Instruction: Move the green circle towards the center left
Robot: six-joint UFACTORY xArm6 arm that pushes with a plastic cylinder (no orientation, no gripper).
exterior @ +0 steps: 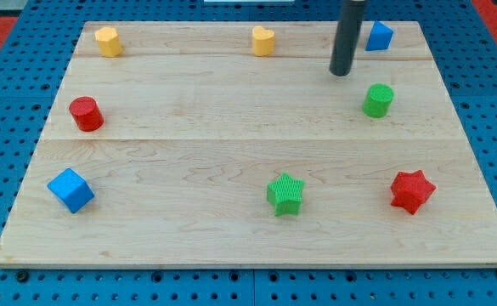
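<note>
The rod's tip (341,73) carried no jaws and held nothing, hovering free at ten o'clock from the green circle (379,100), near it but apart. That circle sat toward the board's (231,153) two o'clock.

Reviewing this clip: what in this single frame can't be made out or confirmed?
- Upper rod and arm: cut off by the view's top edge; only the rod down to my tip shows.
- Gap between my tip and the green circle: they look apart, but one view can't confirm depth.
</note>
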